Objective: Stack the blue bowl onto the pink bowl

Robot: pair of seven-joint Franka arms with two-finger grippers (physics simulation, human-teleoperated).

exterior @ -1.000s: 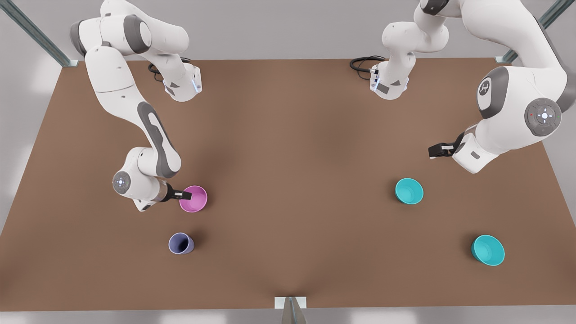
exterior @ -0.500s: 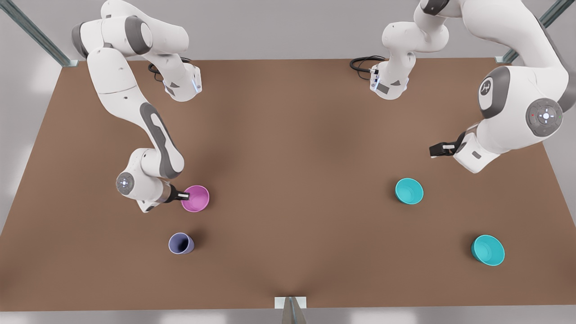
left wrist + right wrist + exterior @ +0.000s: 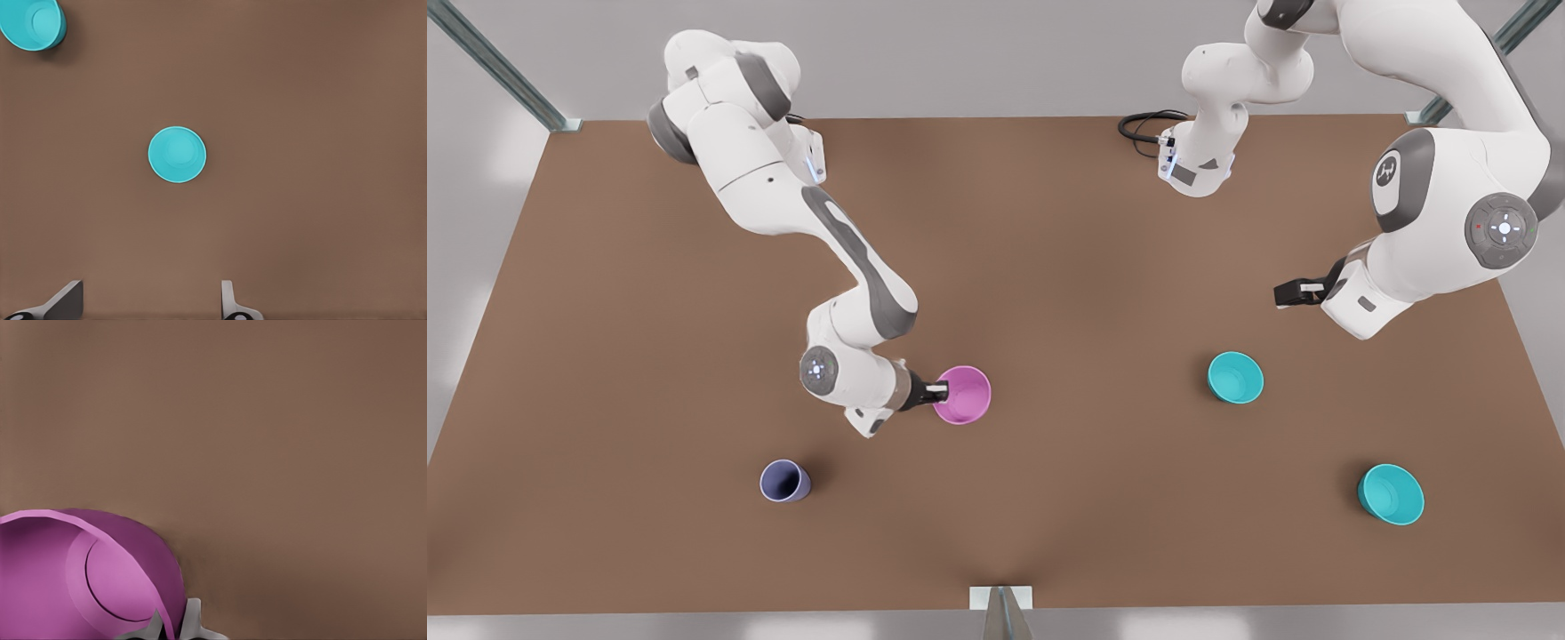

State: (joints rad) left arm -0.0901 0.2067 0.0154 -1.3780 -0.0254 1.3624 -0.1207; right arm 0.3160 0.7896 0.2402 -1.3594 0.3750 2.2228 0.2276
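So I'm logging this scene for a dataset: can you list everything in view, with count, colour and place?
pink bowl: one, pink-magenta, left of table centre in the front view, rim pinched by the right gripper.
blue bowl: one, teal, front view's right, below the left gripper.
second teal bowl: one, teal, near the front view's right edge.
cup: one, lavender, front view's left, nearer the camera.
table: one, brown.
right gripper: shut on the pink bowl's wall.
left gripper: open, waiting above the table.
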